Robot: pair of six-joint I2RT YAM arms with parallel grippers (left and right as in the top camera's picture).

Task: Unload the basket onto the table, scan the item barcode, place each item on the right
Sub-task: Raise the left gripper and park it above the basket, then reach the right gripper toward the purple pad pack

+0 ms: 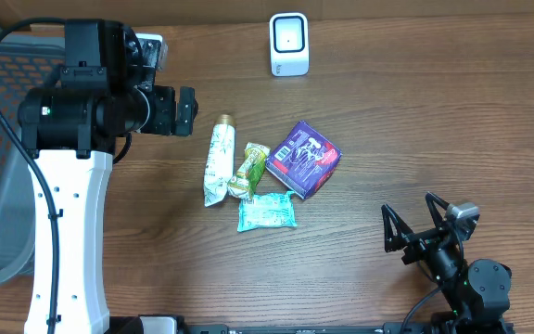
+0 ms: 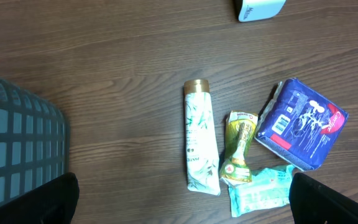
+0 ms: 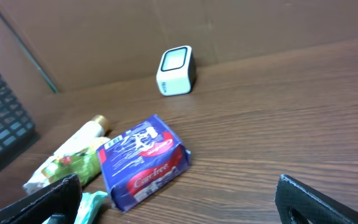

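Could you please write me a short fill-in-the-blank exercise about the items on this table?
The white tube has a ___ cap.
The package showing a barcode label is ___ in colour.
The left pincer and right pincer each stand ___, holding nothing.
Missing words: gold; purple; open.

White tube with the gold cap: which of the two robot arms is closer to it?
Left. The left gripper hovers close by the gold-capped end of the tube. The right gripper is far off near the table's front edge, beyond the purple packet.
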